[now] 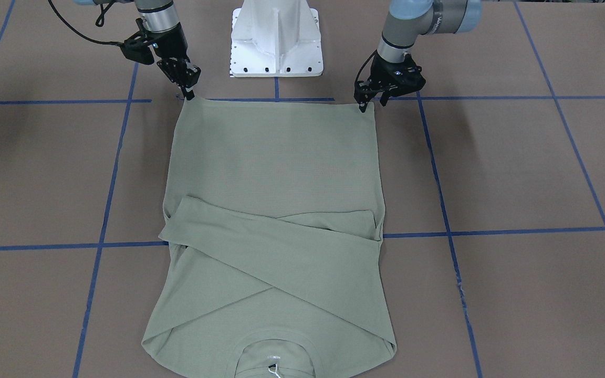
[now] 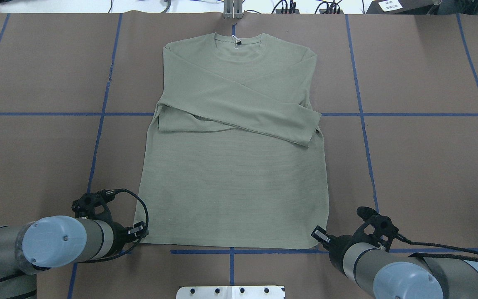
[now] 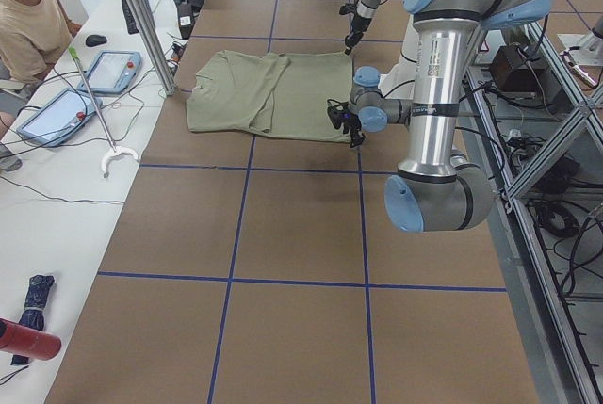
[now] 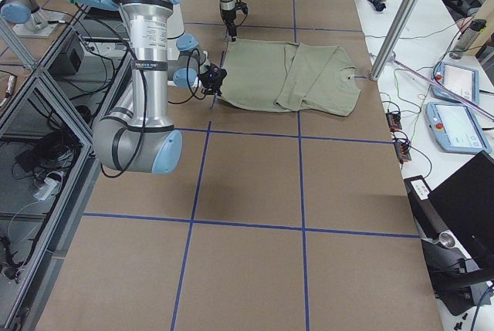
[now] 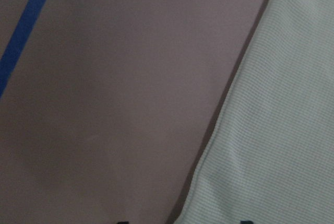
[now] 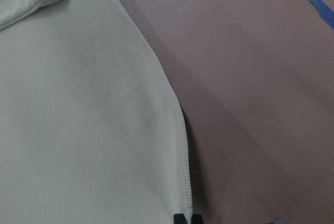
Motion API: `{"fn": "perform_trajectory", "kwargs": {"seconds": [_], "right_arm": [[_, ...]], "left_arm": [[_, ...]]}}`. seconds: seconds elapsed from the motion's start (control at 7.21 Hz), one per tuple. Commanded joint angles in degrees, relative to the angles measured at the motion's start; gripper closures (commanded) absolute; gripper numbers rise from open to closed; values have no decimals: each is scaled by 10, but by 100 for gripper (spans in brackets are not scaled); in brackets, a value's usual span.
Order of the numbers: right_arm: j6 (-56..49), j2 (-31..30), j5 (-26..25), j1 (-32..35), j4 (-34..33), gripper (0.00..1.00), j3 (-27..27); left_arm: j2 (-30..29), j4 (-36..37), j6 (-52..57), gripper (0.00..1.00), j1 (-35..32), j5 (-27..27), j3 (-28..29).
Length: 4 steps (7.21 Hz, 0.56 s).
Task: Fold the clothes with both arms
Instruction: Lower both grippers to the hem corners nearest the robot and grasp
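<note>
**Both grippers down at the hem corners; shirt flat**

Left gripper (image 1: 373,105): jaws spread wide, holding nothing. It sits low at the table and straddles the side edge of the shirt (image 2: 235,187) at one hem corner.

Right gripper (image 1: 189,94): fingers drawn almost together at the other hem corner. Its wrist view shows the tips only at the frame's bottom edge, so it seems to pinch the cloth, but I am not certain.

Around:
- A white pedestal (image 1: 276,47) stands between the two arms, just apart from the hem.
- Blue tape lines (image 2: 409,114) grid the brown table (image 2: 430,166), and one runs just beside the hem.
- An operator (image 3: 28,18) sits at a white bench beyond the collar end, with tablets (image 3: 113,70) beside him.

The shirt lies mid-table with its long axis running straight away from the robot. The hem is nearest the robot and the collar (image 2: 237,43) is farthest. The sleeves (image 2: 243,108) are folded in and crossed over the chest, one overlapping the other.
</note>
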Motion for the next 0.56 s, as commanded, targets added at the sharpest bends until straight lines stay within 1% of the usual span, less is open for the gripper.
{"fn": "perform_trajectory", "kwargs": {"seconds": [0.0, 0.14, 0.28, 0.42], "right_arm": [[0, -1, 0, 1, 0, 100, 2], [0, -1, 0, 1, 0, 100, 2], [-1, 0, 2, 7, 0, 100, 4], [-2, -7, 7, 10, 0, 100, 24]], "left_arm": [[1, 0, -2, 100, 3, -1, -5], [1, 0, -1, 100, 3, -1, -8], [3, 1, -2, 100, 1, -2, -26], [12, 6, -2, 100, 2, -2, -55]]}}
